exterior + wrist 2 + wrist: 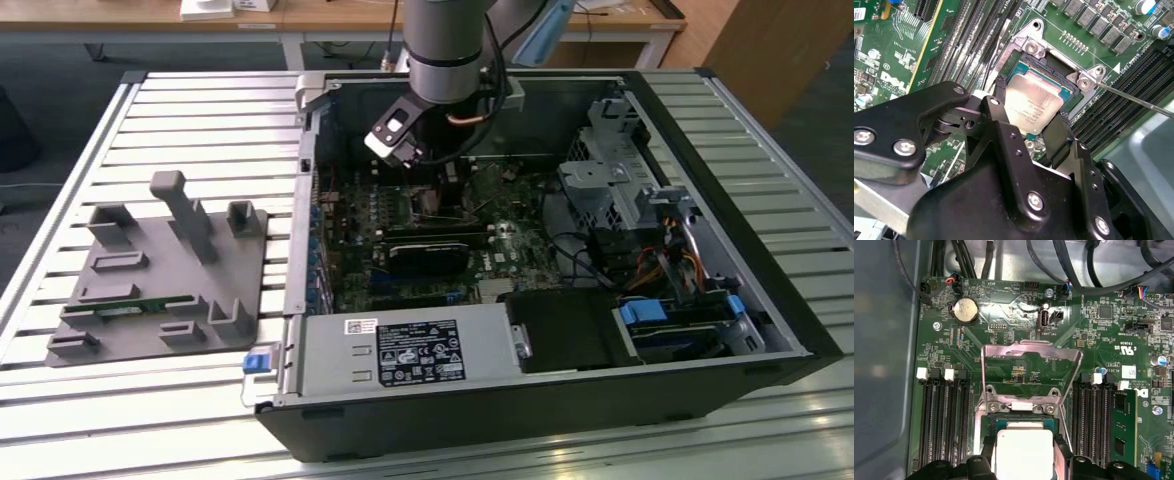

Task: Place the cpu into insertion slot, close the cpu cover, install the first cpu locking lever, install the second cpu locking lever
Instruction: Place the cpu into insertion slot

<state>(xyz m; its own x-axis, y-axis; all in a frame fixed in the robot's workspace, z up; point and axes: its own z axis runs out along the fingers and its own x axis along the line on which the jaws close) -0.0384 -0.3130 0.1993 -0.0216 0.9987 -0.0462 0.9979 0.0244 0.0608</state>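
In both wrist views my gripper (1032, 102) (1024, 442) is shut on the cpu (1033, 107) (1024, 455), one black finger on each of two opposite edges. The grey metal chip sits level, at or just over the insertion slot (1052, 63) (1019, 419); I cannot tell if it is seated. The cpu cover (1029, 351), a silver frame with a square window, stands swung up and open behind the slot. A thin locking lever (1134, 97) sticks out from the slot's corner. In the exterior view the gripper (438, 185) reaches down into the open computer case (747, 250).
Long black memory slots (944, 425) flank the socket on both sides, and one memory card (1121, 435) is fitted. A coin battery (965, 309) and cables (1074, 265) lie beyond the cover. A grey fixture (160, 270) stands at the exterior view's left on the slatted table.
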